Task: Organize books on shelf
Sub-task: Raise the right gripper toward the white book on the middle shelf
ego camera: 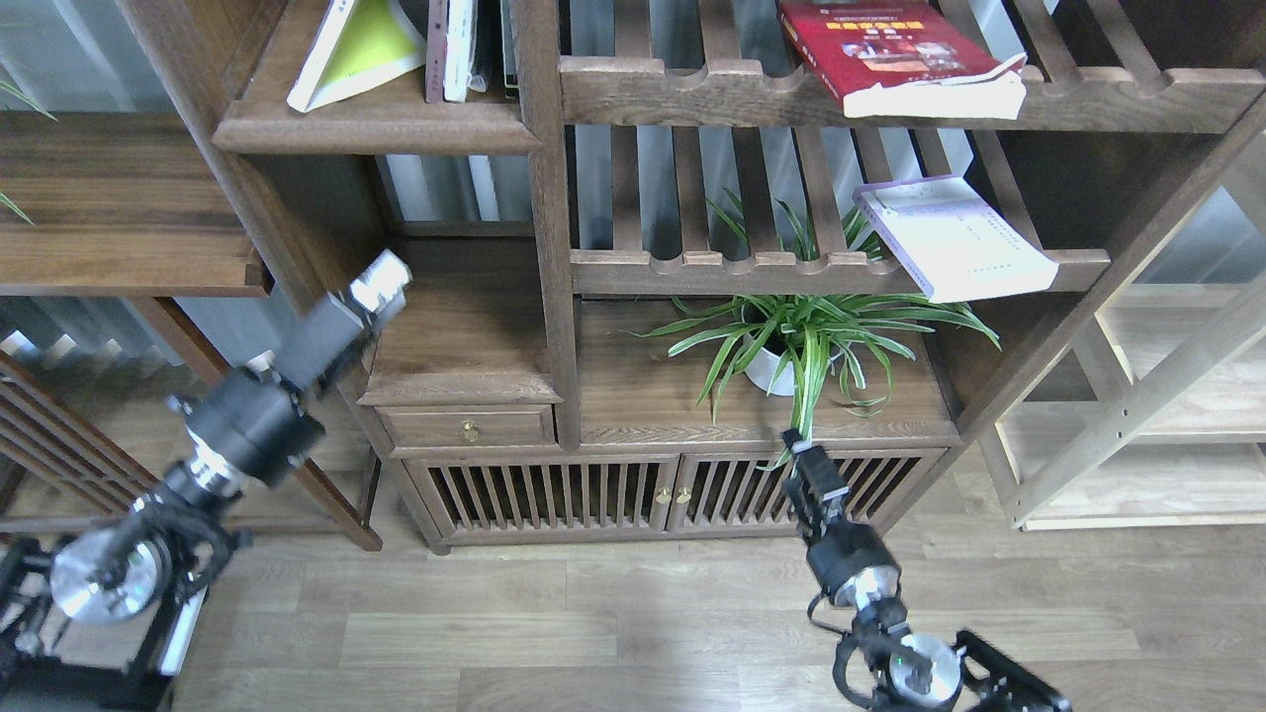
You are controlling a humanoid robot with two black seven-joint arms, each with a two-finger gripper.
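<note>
Landmark: white-potted spider plant [791,341] on the dark wooden bookcase's low ledge.
Red book: thick red paperback with a yellow title band [895,54], flat on the slatted rack high above the plant, overhanging the scalloped front rail. Probably the heaviest of the 3; take it by the overhanging white page block, across its thickness.
Lavender book: thin pale lavender-white paperback [954,237], tilted on the rack just above-right of the plant. Likely light, floppy, glossy; pinch the jutting front corner.
Yellow-green book: soft cover [351,49] leaning open on the narrow dark-brown board shelf [376,124], far upper-left of the plant, beside upright books.
Left pincer [379,284]: left of the plant, blurred, holding nothing; cannot tell its spread.
Right pincer [806,473]: just below the plant, empty; fingers indistinct.
</note>
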